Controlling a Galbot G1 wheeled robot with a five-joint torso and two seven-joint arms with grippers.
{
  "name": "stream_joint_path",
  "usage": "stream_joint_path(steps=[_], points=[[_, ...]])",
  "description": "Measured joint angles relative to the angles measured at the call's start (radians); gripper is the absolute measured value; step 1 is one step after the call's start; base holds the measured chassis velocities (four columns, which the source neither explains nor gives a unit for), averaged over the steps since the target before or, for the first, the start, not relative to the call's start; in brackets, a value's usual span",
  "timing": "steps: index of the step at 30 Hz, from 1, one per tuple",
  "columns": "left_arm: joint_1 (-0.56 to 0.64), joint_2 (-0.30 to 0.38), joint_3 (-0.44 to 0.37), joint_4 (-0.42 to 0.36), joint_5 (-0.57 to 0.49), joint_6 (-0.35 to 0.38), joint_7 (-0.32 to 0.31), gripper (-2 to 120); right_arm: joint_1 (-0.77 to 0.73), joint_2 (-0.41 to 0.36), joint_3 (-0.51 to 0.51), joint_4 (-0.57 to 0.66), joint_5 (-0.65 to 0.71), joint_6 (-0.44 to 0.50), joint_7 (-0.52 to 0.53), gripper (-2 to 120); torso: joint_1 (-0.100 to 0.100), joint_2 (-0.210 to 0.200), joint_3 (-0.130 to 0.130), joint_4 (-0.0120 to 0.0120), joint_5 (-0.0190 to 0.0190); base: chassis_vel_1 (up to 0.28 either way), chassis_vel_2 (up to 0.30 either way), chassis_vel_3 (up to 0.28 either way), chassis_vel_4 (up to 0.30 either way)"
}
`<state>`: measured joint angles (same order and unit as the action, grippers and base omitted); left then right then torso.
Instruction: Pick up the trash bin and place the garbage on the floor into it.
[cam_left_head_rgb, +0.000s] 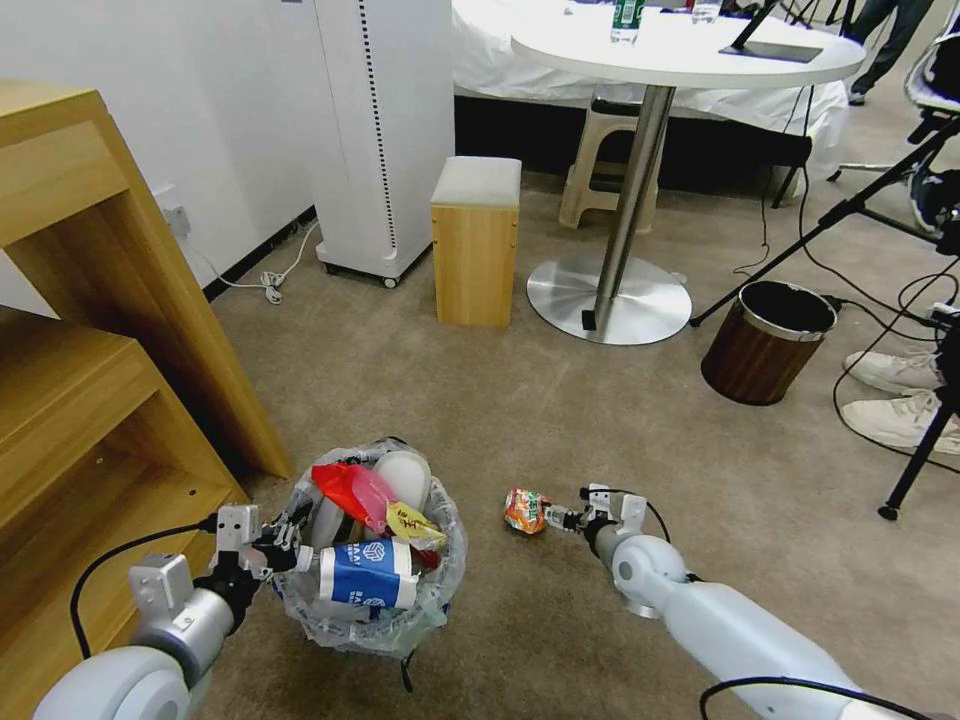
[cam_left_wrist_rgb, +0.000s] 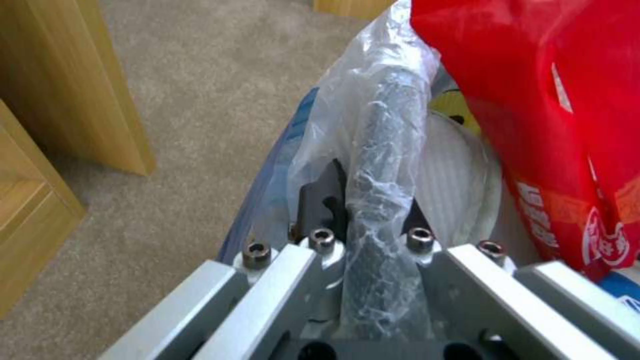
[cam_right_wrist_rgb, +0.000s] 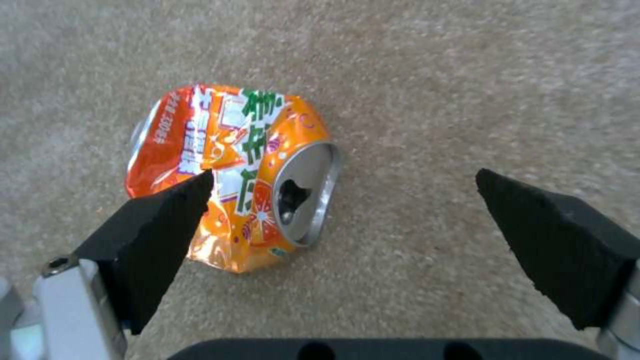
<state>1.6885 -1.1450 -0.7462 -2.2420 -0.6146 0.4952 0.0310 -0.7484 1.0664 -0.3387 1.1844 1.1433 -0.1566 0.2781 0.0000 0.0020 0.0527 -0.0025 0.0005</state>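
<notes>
- Head view: my left gripper (cam_left_head_rgb: 285, 548) was clamped on the rim of the trash bin (cam_left_head_rgb: 372, 625), on its left side, holding it by the wooden shelf unit (cam_left_head_rgb: 90, 330). Bin was packed: red wrapper (cam_left_head_rgb: 352, 490), blue-white carton (cam_left_head_rgb: 368, 573), yellow wrapper (cam_left_head_rgb: 412, 522), something white behind. Holding the rim likely kept the bin carried and its mouth up for the next drop.
- Head view: my right gripper (cam_left_head_rgb: 560, 518) sat low over the carpet (cam_left_head_rgb: 520, 410), just beside the crushed can (cam_left_head_rgb: 526, 510), which lay near the bin's right side. Brown wood-look bin (cam_left_head_rgb: 768, 340) stood well apart by the round table (cam_left_head_rgb: 680, 50); not the task bin.
- Left wrist view: left gripper (cam_left_wrist_rgb: 370, 210) jaws closed together on the black rim (cam_left_wrist_rgb: 387, 150) with the clear bag (cam_left_wrist_rgb: 347, 115) pinched over it. Red wrapper (cam_left_wrist_rgb: 533, 125) leaned right next to the grip; 1 bit of yellow print showed behind.
- Right wrist view: right gripper (cam_right_wrist_rgb: 340, 200) jaws wide apart, nothing held. Crushed can (cam_right_wrist_rgb: 233, 170) lay flat on the carpet, open top facing me, 1 finger (cam_right_wrist_rgb: 160, 230) overlapping its edge, the other well off to the side. Can was off-centre between the jaws, so I judged the gripper needed shifting toward it before closing. The can looked like the only garbage left on the floor.
</notes>
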Motion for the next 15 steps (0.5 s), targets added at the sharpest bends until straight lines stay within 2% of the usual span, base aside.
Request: stream_joint_path(steps=[11, 13, 15], points=[[-0.002, 0.000, 0.001, 0.010, 0.001, -0.012, 0.000, 3, 0.062, 0.104, -0.043, -0.117, -0.056, 0.022, -0.026, 99, 0.000, 0.000, 0.000, 0.0000, 0.0000, 0.000, 0.000, 0.000, 0.000], [-0.002, 0.003, 0.000, 0.010, -0.001, -0.013, 0.000, 3, 0.064, 0.125, -0.045, -0.139, -0.077, 0.030, -0.025, 91, 0.000, 0.000, 0.000, 0.0003, 0.0004, 0.000, 0.000, 0.000, 0.000], [-0.002, 0.004, 0.000, 0.009, -0.001, -0.013, -0.001, 3, 0.061, 0.126, -0.044, -0.140, -0.083, 0.034, -0.025, 88, 0.000, 0.000, 0.000, 0.0003, 0.0002, 0.000, 0.000, 0.000, 0.000]])
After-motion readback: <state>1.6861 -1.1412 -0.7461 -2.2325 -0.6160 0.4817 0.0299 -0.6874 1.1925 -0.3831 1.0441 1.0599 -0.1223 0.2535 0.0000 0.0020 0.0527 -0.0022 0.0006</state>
